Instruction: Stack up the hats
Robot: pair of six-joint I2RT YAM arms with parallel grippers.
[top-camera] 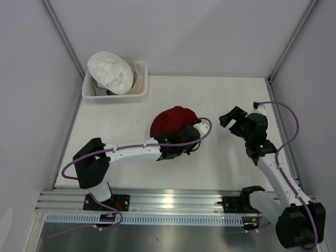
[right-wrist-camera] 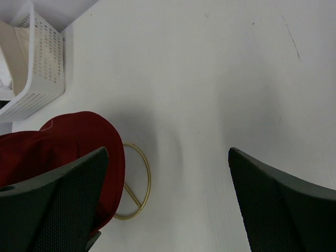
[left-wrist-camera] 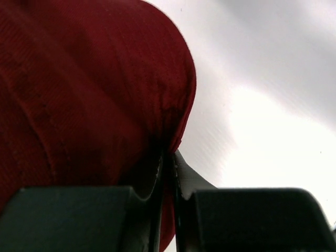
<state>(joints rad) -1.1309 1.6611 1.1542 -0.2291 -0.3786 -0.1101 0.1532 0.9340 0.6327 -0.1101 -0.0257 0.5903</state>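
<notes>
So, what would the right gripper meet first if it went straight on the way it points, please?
The open right gripper would probably meet bare table first, beside the dark red hat; depth is unclear.

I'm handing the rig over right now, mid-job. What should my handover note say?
Grippers: left gripper shut on the brim of the dark red hat, middle of the table; right gripper open, empty, to its right.
Hats: white hat atop the basket, far left corner; beige hat inside it; grey hat not visible.
Done: no stack on the table yet.
Left: gather and stack the hats.
</notes>
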